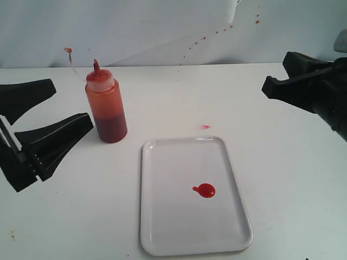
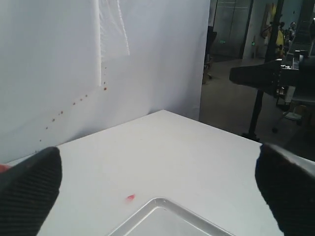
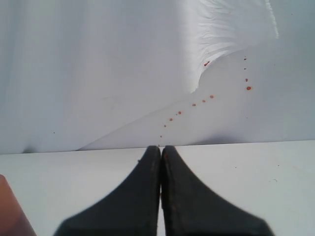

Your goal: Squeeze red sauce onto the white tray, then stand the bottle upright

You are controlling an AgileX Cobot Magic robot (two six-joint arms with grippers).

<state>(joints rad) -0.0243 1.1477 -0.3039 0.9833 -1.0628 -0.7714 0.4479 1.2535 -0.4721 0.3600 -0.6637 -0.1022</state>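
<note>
The bottle (image 1: 105, 105) stands upright on the white table, translucent orange-red with a red nozzle cap and its thin tethered tip hanging off to the left. Its edge shows in the right wrist view as the bottle (image 3: 9, 214). To its right lies the white tray (image 1: 147, 162), with a round blob of red sauce (image 1: 205, 190) near its middle. My left gripper (image 1: 70, 105) is open just left of the bottle, apart from it and holding nothing. In its own view the left gripper (image 2: 157, 196) faces a corner of the tray (image 2: 162, 202). My right gripper (image 1: 271, 85) hovers at the far right; the right gripper (image 3: 160, 147) is shut and empty.
A faint red smear (image 1: 205, 127) marks the table just beyond the tray's far edge, seen also as the smear (image 2: 130, 197). A white backdrop (image 1: 162, 27) with small red spatter dots rises behind the table.
</note>
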